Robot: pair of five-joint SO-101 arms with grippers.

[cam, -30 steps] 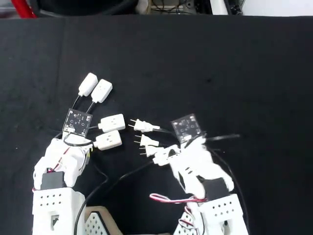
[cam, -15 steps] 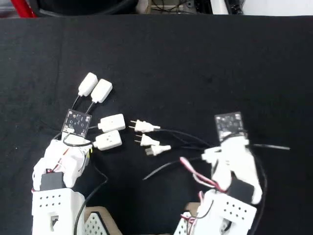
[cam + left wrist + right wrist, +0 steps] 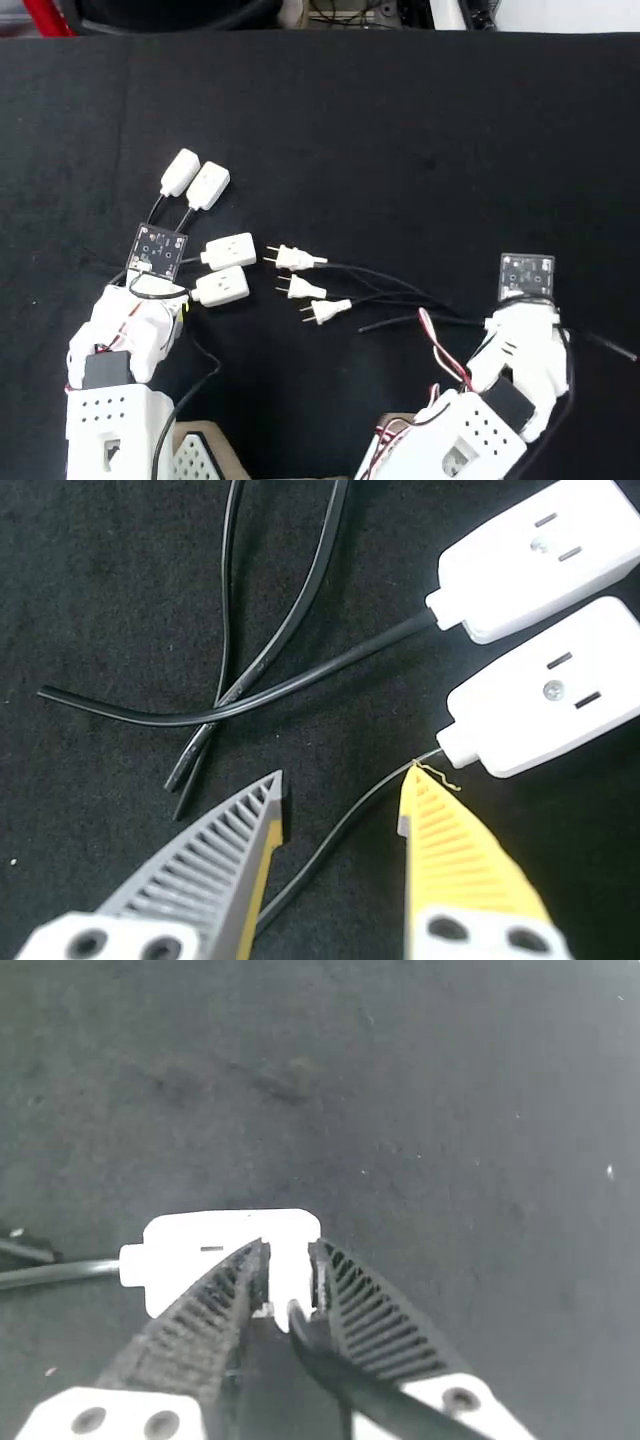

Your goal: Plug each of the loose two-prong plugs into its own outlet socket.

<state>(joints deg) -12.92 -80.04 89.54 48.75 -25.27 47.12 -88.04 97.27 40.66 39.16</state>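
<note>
Three loose white plugs lie mid-table: far, middle and near. Left of them lie two white sockets, and two more lie farther back. My left gripper is open just left of the near socket, and that socket's thin cable runs between its fingers. My right arm stands at the right. Its gripper is closed, with its tips on a white plug body. That plug's prongs are hidden.
Black cables trail from the plugs toward the right arm, and one runs off to the right. Three loose cable ends lie by the left gripper. A black cloth covers the table.
The right arm has swung from beside the plugs to the right side, dragging black cables along. The near plug has turned slightly. The left arm has kept still.
</note>
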